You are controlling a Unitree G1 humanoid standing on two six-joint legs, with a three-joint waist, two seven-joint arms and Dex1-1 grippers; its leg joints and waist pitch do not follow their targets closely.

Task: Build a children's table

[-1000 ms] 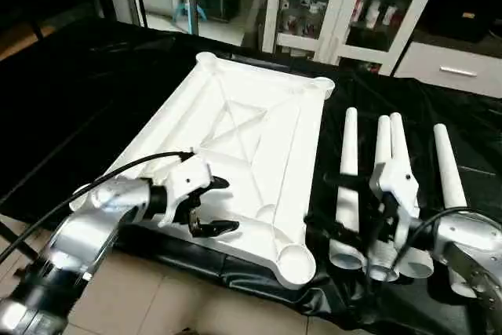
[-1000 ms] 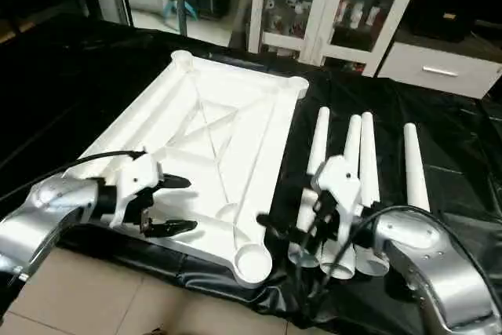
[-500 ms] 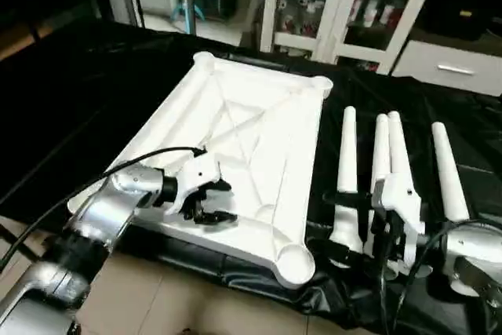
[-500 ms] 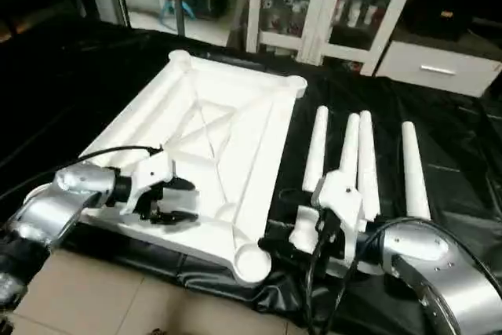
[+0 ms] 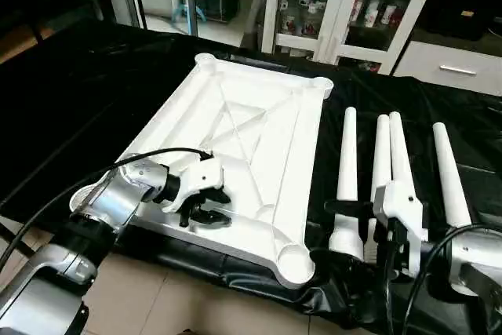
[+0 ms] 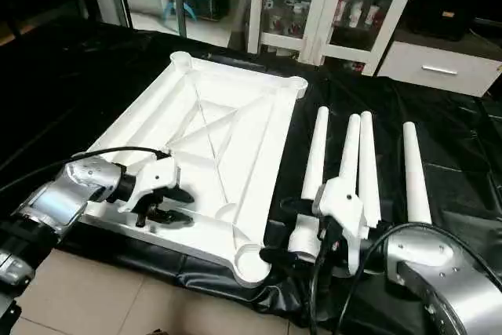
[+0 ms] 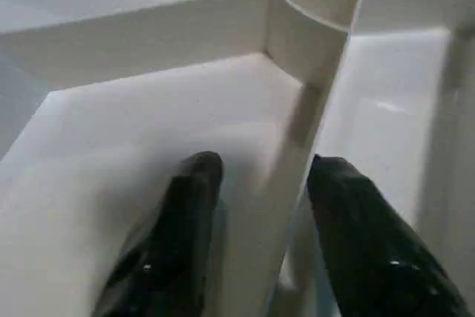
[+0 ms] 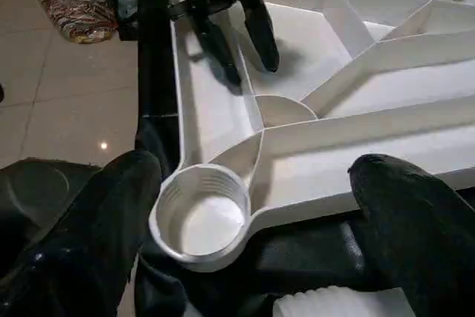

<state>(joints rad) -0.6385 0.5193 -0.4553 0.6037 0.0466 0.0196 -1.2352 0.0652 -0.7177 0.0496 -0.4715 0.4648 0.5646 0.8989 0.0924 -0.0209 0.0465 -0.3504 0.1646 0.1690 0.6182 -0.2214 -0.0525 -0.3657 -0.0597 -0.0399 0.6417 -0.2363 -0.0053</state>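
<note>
- Left gripper (image 7: 256, 183) jaws straddle a rib of the white tabletop (image 5: 259, 123), part-closed, grip unclear.
- Right gripper (image 8: 252, 250) jaws wide open, empty.
- Tabletop lies underside-up on the black bench (image 5: 70, 100), four legs (image 5: 391, 151) beside it.

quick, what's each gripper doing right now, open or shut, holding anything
Left gripper: fingers straddle a rib of the white tabletop; grip cannot be told.
Right gripper: wide open, holding nothing, by a corner socket.
</note>
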